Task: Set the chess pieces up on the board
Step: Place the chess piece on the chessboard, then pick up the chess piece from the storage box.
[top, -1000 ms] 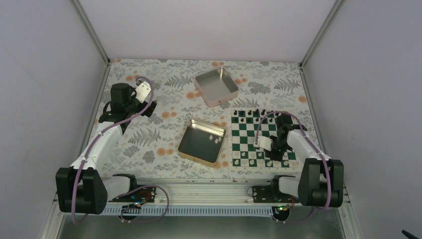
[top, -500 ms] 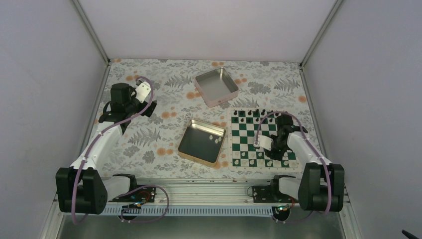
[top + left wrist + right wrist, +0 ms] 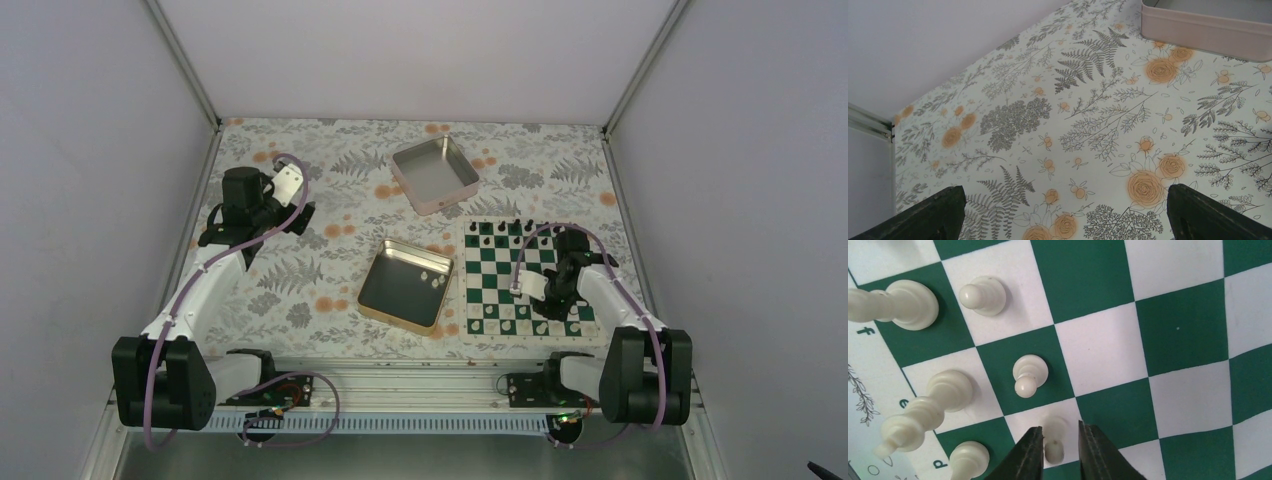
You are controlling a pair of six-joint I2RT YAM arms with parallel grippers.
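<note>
Right wrist view: right pincer (image 3: 1058, 431) sits narrow around a pawn (image 3: 1053, 439) on the board (image 3: 1173, 315), grip unclear; a skewed lift could tip it onto the neighbouring pawn (image 3: 1029, 374).

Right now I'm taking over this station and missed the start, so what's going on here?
The right gripper is down over the board, its jaws either side of a white pawn standing on a white square; whether they grip it is unclear. The left gripper hangs open over the tablecloth, holding nothing. A few white pieces lie in the gold tin; black pieces stand along the board's far edge.
</note>
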